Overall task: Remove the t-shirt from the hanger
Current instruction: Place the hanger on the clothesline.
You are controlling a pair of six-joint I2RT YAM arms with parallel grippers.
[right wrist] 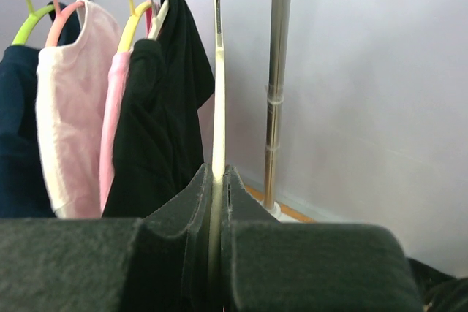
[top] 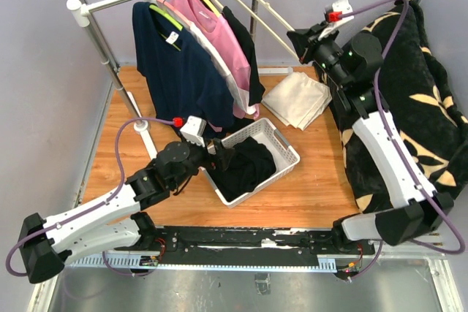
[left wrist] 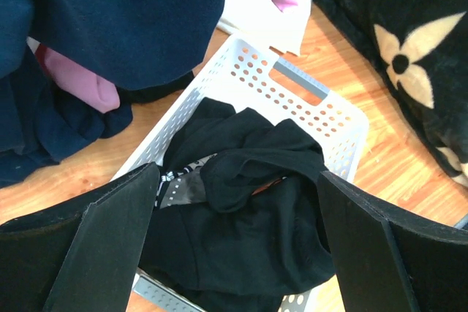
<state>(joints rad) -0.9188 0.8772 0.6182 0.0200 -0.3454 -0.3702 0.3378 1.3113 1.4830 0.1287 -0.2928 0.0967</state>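
Black t-shirt lies crumpled in the white basket at center frame, left gripper spread wide just above it. Upper right, the right gripper pinches a bare cream hanger.

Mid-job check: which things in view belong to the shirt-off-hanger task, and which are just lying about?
In the job:
cream hanger, pinched in the right tool
black garment in the white basket, below the open left tool

Lying about:
folded beige cloth
black floral blanket
navy shirt and pink shirt, on their hangers
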